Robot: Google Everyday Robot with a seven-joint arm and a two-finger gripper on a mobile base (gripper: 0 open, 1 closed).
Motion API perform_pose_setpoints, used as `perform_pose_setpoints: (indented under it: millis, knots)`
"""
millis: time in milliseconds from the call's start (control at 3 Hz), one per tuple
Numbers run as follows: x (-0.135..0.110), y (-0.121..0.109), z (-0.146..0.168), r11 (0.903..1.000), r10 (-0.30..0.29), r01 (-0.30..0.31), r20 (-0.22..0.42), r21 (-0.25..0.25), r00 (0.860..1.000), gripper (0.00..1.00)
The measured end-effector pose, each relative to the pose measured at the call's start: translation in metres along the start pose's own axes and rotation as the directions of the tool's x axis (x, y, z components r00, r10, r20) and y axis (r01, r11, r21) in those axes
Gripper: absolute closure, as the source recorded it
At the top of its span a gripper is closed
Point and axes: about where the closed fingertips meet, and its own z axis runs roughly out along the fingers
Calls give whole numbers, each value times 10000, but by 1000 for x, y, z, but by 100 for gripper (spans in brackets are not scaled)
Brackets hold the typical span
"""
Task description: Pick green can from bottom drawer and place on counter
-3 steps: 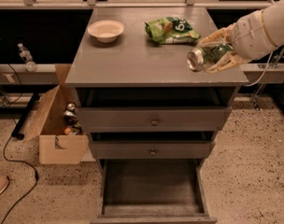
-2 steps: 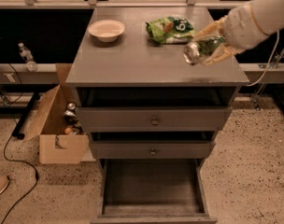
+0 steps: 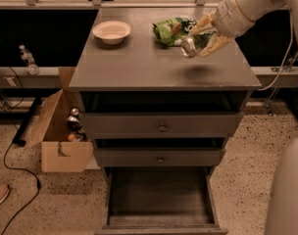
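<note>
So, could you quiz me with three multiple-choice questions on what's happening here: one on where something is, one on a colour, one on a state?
1. The green can is: A held in the tool above the counter; B resting free; C out of sight.
2. The bowl is: A red; B white; C blue.
3. The bottom drawer is: A shut; B taken away; C pulled open.
Answers: A, the tool clasps it over the counter's right side; B, it looks pale white; C, its bare floor shows.
</note>
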Motion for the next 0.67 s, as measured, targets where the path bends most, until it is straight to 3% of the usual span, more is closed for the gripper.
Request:
perform_pose_setpoints:
  millis: [333,667]
  knots:
    - [3,-20,18,9998,-44,43,-47,-206,10000,100]
    - [0,-36,32,9992,-152,145,-189,-379,9997,81]
